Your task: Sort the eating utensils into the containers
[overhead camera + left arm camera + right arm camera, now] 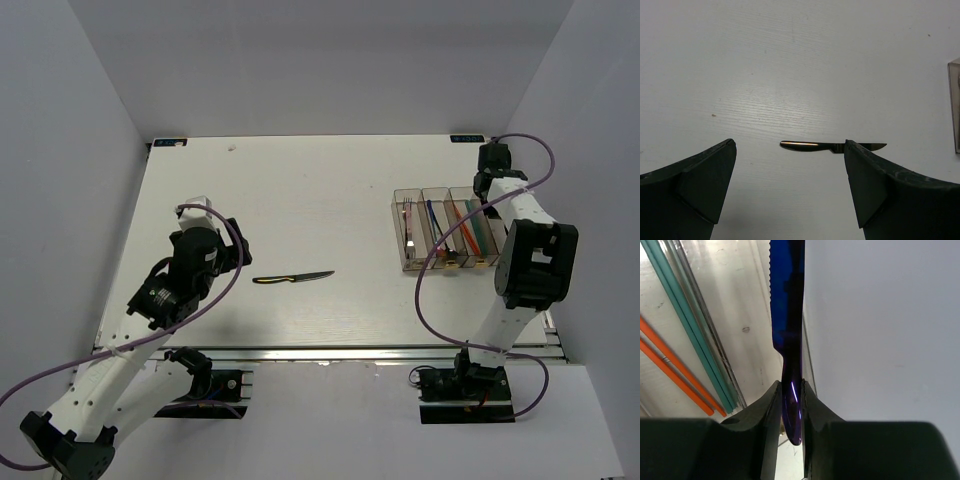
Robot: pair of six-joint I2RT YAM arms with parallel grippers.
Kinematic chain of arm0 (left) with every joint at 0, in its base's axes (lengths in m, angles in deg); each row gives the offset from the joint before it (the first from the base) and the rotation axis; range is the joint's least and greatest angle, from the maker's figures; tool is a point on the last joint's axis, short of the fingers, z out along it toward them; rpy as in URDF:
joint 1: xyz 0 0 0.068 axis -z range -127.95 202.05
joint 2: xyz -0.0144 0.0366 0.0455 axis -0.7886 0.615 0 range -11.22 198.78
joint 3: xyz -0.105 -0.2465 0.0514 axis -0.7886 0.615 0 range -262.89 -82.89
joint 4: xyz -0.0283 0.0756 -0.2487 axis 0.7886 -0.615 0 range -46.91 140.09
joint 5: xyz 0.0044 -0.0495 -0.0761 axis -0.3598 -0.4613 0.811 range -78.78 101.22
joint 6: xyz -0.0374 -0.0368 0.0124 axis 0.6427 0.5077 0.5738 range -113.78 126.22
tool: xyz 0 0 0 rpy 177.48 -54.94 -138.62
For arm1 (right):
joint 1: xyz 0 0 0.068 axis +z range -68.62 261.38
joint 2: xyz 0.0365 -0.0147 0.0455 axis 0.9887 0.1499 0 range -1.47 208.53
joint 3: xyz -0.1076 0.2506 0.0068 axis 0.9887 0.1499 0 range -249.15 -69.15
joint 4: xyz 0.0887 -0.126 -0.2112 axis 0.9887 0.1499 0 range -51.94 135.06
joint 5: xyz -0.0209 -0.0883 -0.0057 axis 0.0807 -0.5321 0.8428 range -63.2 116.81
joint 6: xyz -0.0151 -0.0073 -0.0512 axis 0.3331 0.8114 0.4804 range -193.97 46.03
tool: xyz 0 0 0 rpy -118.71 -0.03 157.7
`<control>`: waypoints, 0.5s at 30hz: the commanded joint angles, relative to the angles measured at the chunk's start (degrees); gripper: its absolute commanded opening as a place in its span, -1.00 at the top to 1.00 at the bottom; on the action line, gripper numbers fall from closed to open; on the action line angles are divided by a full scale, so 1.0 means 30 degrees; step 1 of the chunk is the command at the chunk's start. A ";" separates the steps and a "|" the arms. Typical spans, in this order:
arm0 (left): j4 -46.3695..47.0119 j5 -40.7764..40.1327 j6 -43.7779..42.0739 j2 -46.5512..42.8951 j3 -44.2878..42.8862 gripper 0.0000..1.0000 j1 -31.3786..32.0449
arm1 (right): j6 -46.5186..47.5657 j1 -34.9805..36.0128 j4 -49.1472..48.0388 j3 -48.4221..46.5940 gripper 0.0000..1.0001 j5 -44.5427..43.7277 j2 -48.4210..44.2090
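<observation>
A dark knife with a yellowish handle [292, 277] [810, 145] lies flat on the white table. My left gripper [238, 252] [789, 145] hangs open just left of it, and the knife shows between and beyond the fingers, untouched. The containers [397, 232], a row of clear bins, hold silver forks [408, 224], a blue piece [431, 221], orange chopsticks [460, 230] [675, 367] and teal chopsticks [481, 228] [687, 322]. My right gripper [487, 205] [790, 386] is shut on the handle of a blue knife [787, 300] over the right end of the row.
Purple cables [432, 270] loop from both arms; the right one hangs across the front of the bins. White walls close in the table on the left, back and right. A corner of the bins [955, 105] shows at the left wrist view's right edge.
</observation>
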 commanded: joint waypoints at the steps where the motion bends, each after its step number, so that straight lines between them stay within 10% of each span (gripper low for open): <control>1: 0.0239 -0.0115 -0.0121 -0.0337 0.0118 -0.96 0.0116 | -0.0113 -0.0078 -0.0157 -0.0386 0.74 0.0133 0.0253; 9: 0.0180 -0.0203 -0.0121 -0.0015 0.0089 -0.96 0.0145 | -0.0493 -0.0107 0.0283 -0.0766 -0.13 0.0484 0.0224; 15: 0.0180 -0.0466 -0.0092 0.0014 0.0147 -0.96 0.0145 | -0.1574 -0.0078 0.1452 -0.2287 -0.20 0.1763 0.0021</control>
